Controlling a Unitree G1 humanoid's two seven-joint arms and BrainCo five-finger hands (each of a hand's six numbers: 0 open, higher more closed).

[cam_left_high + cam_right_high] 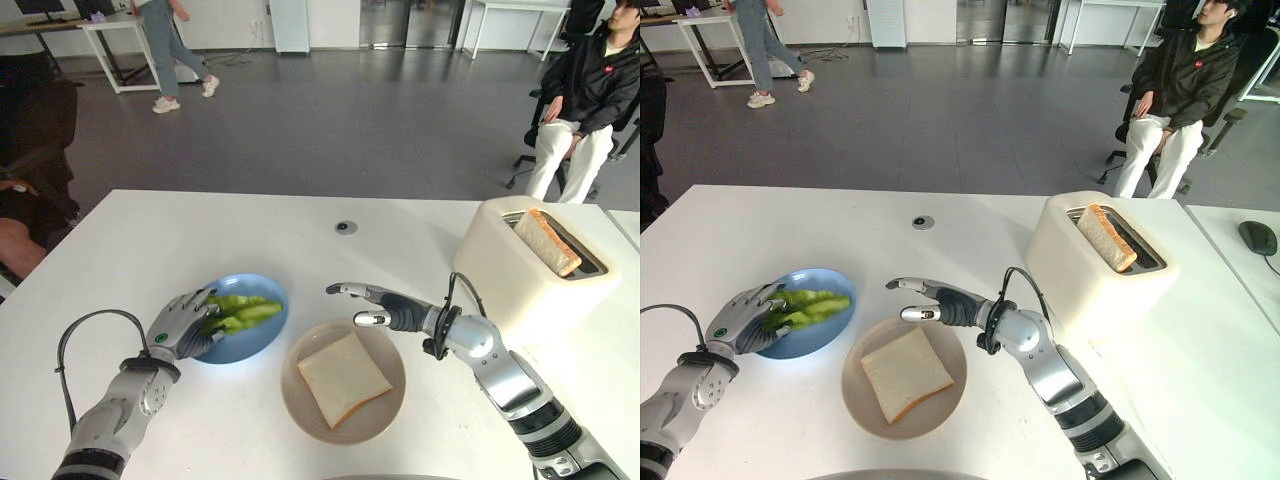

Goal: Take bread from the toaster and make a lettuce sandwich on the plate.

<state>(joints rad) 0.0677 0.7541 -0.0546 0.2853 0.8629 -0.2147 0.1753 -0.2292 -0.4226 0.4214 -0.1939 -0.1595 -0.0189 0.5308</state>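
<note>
The white table (120, 250) is carrying everything for the sandwich. Over on the robot's right a pale toaster (520, 285) is standing, and one toasted slice (547, 242) is sticking up out of its slot, leaning a little. Nearer the front edge, about midway between the two arms, a tan plate (382, 412) is sitting with a slice of bread (343, 380) lying flat on it, nothing on top. Just beside it, to the robot's left and a touch farther back, a blue dish (252, 345) is holding the lettuce (248, 308), a few green leaves lying across it. The left hand (180, 328) is resting at the near left rim of that dish, its fingers still open round the end of the leaves, not yet gripping them, while the rest of the lettuce is lying in the dish. The right hand (388, 310) is hovering over the table just past the far rim of the tan plate, between plate and toaster; it is reaching leftward with its fingers stretched out and spread, holding nothing and touching neither the bread nor the plate. A black cable (75, 340) is looping out from the left wrist. Farther back, a small round grommet (346, 227) is sitting in the tabletop, and a dark computer mouse (1258, 237) is lying on the neighbouring table beyond the toaster.
</note>
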